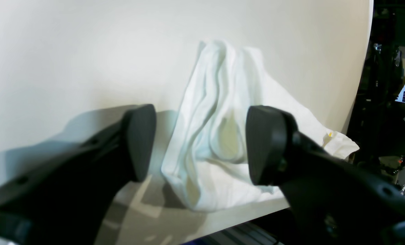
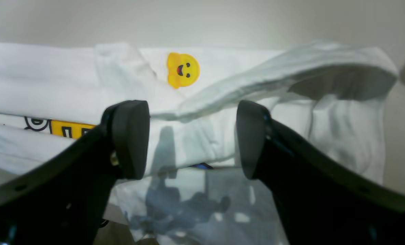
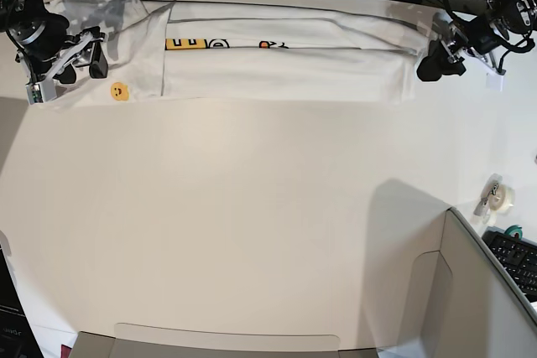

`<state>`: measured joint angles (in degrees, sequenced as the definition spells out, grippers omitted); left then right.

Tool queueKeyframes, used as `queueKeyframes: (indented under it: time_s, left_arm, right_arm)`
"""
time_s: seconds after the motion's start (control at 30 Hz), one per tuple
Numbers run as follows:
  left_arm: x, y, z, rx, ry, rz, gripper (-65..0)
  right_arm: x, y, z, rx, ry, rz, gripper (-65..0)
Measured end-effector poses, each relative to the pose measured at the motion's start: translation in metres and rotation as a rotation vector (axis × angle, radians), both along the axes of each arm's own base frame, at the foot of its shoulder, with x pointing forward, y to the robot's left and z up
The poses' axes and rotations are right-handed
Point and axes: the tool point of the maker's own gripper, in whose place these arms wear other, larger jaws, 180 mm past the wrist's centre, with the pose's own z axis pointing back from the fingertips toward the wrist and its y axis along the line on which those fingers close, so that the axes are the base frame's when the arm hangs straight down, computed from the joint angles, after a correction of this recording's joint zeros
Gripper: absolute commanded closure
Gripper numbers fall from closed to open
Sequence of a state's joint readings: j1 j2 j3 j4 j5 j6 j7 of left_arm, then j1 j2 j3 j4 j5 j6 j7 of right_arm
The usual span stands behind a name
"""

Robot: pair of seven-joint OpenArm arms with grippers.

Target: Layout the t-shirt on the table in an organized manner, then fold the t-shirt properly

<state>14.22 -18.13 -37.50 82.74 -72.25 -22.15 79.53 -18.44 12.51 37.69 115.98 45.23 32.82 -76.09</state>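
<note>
T-shirt [image 3: 277, 60] lies folded into a long band along far edge of table [image 3: 252, 232], betw. both grippers. Left gripper [image 1: 199, 143]: jaws wide apart, nothing held, bunched hem just ahead. Right gripper [image 2: 192, 139]: jaws apart, empty, over sleeve w/ yellow smiley [image 2: 183, 69].

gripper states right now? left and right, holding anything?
Left gripper: open, holding nothing; the t-shirt lies beyond its fingertips.
Right gripper: open, holding nothing, over the t-shirt.
</note>
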Motion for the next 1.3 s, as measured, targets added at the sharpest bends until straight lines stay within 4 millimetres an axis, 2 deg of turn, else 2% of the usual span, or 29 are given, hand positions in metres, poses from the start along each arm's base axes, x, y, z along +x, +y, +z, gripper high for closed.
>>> queueKeyframes:
  time_s: [0.2, 0.33, 0.63, 1.07, 1.3]
  left_arm:
    - [0.001, -0.002, 0.0, -0.002, -0.005, -0.001, -42.1]
    - [0.001, -0.011, -0.003, -0.03, -0.006, 0.005, -42.7]
    - [0.009, -0.039, 0.002, -0.099, -0.047, -0.067, -54.9]
    - [0.008, -0.04, 0.001, -0.108, -0.044, -0.062, -55.1]
    - [0.01, -0.058, -0.005, -0.162, -0.038, -0.094, -55.1]
  right_arm:
    - [0.0, 0.0, 0.0, 0.0, 0.0, 0.0, -39.6]
    - [0.0, 0.0, 0.0, 0.0, 0.0, 0.001, -39.6]
    - [0.0, 0.0, 0.0, 0.0, 0.001, 0.001, -39.6]
    - [-0.002, 0.0, -0.001, 0.0, 0.006, 0.001, -39.6]
    - [-0.002, 0.0, -0.001, 0.0, 0.006, 0.001, -39.6]
